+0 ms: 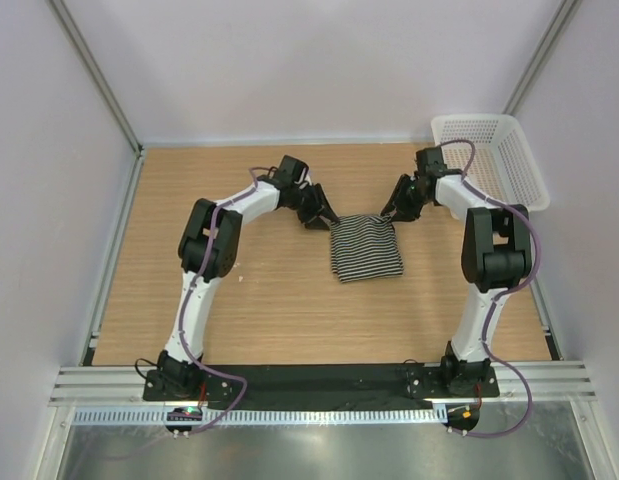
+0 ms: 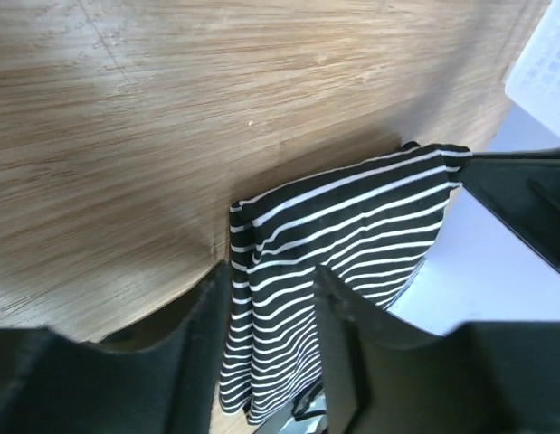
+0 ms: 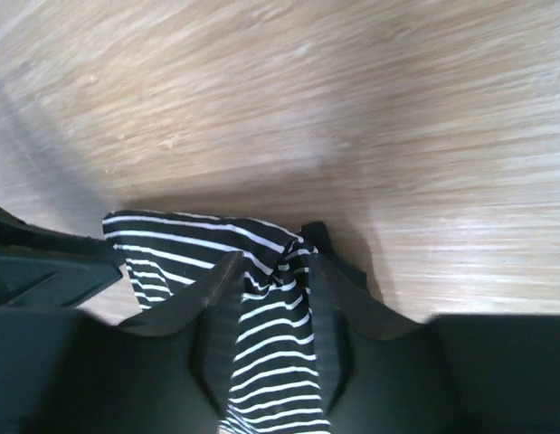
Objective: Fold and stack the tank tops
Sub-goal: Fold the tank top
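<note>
One black-and-white striped tank top (image 1: 365, 250) is folded into a small rectangle at the table's middle. My left gripper (image 1: 322, 217) is at its far left corner and my right gripper (image 1: 391, 213) at its far right corner. In the left wrist view the striped fabric (image 2: 352, 217) fills the gap between my left fingers (image 2: 200, 334), and its far edge runs straight to the right gripper. In the right wrist view the fabric (image 3: 270, 325) is bunched between my right fingers (image 3: 327, 316), and black trim sticks out past the tips. Both grippers are partly open around it.
A white plastic mesh basket (image 1: 489, 160) stands at the far right corner of the wooden table (image 1: 159, 250); its corner shows in the left wrist view (image 2: 544, 54). Grey walls and rails close in the table on three sides.
</note>
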`<state>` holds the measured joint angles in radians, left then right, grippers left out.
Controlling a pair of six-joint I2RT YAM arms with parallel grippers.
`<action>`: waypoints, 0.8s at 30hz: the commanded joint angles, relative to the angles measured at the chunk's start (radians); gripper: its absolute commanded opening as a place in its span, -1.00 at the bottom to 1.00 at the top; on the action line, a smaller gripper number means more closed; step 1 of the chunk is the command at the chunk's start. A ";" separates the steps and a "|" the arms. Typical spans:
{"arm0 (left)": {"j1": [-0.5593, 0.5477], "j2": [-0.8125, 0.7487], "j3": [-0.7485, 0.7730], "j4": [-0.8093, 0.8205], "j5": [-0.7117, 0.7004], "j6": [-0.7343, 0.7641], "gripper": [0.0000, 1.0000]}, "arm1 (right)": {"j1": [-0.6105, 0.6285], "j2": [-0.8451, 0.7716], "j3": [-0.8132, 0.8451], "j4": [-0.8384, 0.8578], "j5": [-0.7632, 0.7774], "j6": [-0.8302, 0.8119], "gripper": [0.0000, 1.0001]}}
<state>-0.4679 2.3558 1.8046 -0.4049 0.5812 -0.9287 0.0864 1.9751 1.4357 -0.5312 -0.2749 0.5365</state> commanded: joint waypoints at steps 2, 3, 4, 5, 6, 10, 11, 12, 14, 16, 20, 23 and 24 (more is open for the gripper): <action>0.008 -0.078 0.033 -0.002 0.002 0.040 -0.05 | -0.004 -0.080 -0.041 0.103 0.034 0.011 -0.01; 0.008 -0.096 0.024 -0.003 -0.021 0.048 -0.02 | -0.002 -0.103 -0.053 0.112 0.045 0.011 0.07; 0.008 -0.142 0.003 -0.008 -0.035 0.062 0.01 | -0.004 -0.155 -0.081 0.131 0.057 0.008 0.18; 0.006 -0.164 -0.011 -0.006 -0.046 0.067 0.01 | -0.005 -0.182 -0.095 0.141 0.060 0.003 0.18; -0.014 -0.255 -0.072 -0.008 -0.099 0.082 -0.02 | -0.004 -0.281 -0.159 0.196 0.056 -0.004 0.08; -0.075 -0.320 -0.113 0.000 -0.132 0.082 -0.09 | -0.005 -0.320 -0.224 0.243 -0.027 0.000 -0.28; -0.092 -0.334 -0.119 0.003 -0.138 0.080 -0.11 | -0.005 -0.300 -0.225 0.250 -0.056 0.009 -0.46; -0.109 -0.334 -0.122 0.006 -0.144 0.077 -0.18 | -0.005 -0.285 -0.222 0.260 -0.131 0.019 -0.55; -0.152 -0.332 -0.128 0.014 -0.152 0.056 -0.31 | -0.005 -0.243 -0.215 0.275 -0.191 0.054 -0.79; -0.187 -0.334 -0.163 0.070 -0.143 0.034 -0.48 | -0.004 -0.191 -0.230 0.339 -0.290 0.085 -0.88; -0.228 -0.322 -0.202 0.139 -0.153 0.008 -0.61 | -0.008 -0.110 -0.273 0.499 -0.449 0.203 -0.97; -0.245 -0.271 -0.195 0.166 -0.135 -0.004 -0.67 | -0.020 -0.044 -0.294 0.623 -0.507 0.275 -0.98; -0.247 -0.260 -0.194 0.169 -0.139 -0.005 -0.69 | -0.034 -0.026 -0.290 0.643 -0.511 0.281 -0.98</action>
<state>-0.7258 2.0678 1.6085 -0.3099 0.4458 -0.9165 0.0757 1.9350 1.1431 -0.0498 -0.6727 0.7364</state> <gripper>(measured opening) 0.161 0.027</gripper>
